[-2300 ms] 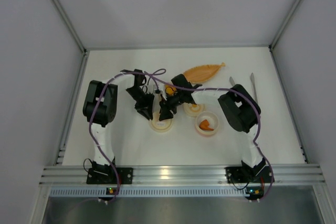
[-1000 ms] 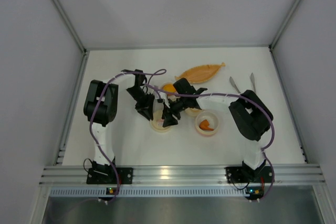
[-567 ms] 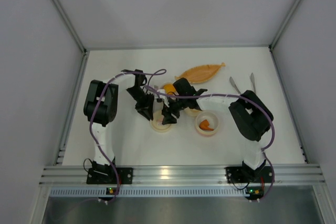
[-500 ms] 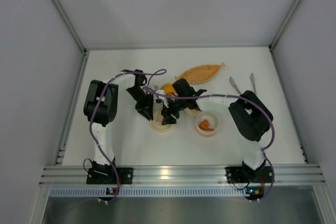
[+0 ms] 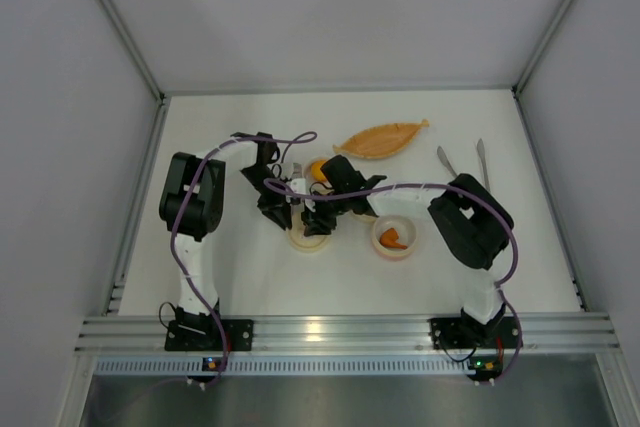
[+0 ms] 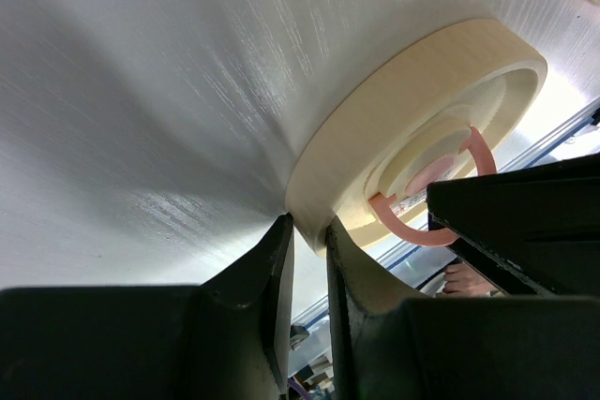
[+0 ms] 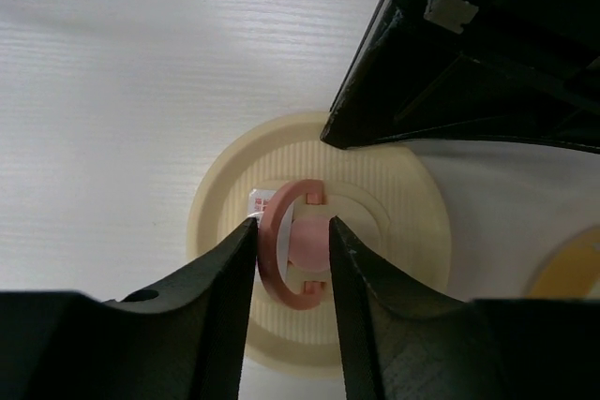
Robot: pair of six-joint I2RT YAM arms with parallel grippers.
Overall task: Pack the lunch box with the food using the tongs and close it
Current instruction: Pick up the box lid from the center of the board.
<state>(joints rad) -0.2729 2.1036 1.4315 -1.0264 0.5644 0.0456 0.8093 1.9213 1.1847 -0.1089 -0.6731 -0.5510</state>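
A round cream lunch box lid point(image 5: 306, 239) lies flat on the table. My left gripper point(image 5: 275, 205) point(image 6: 307, 227) is shut on the lid's point(image 6: 412, 128) rim. My right gripper point(image 5: 318, 219) point(image 7: 292, 227) hangs over the lid point(image 7: 403, 259) with its jaws closed in on the upright pink ring handle point(image 7: 272, 250) point(image 6: 412, 231). A yellow-orange food lump point(image 5: 317, 168) sits behind the grippers. A dark orange piece point(image 5: 393, 239) lies in a cream bowl point(image 5: 410, 249). The silver tongs point(image 5: 482, 162) lie at the far right, away from both grippers.
An orange leaf-shaped dish point(image 5: 380, 137) lies at the back. A second cream bowl point(image 5: 367, 211) is partly hidden under the right arm. The left arm's black body point(image 7: 487, 53) fills the top right of the right wrist view. White walls close in the table.
My right gripper has shifted left over the lid and its jaws have narrowed round the pink handle. The left gripper has stayed on the rim.
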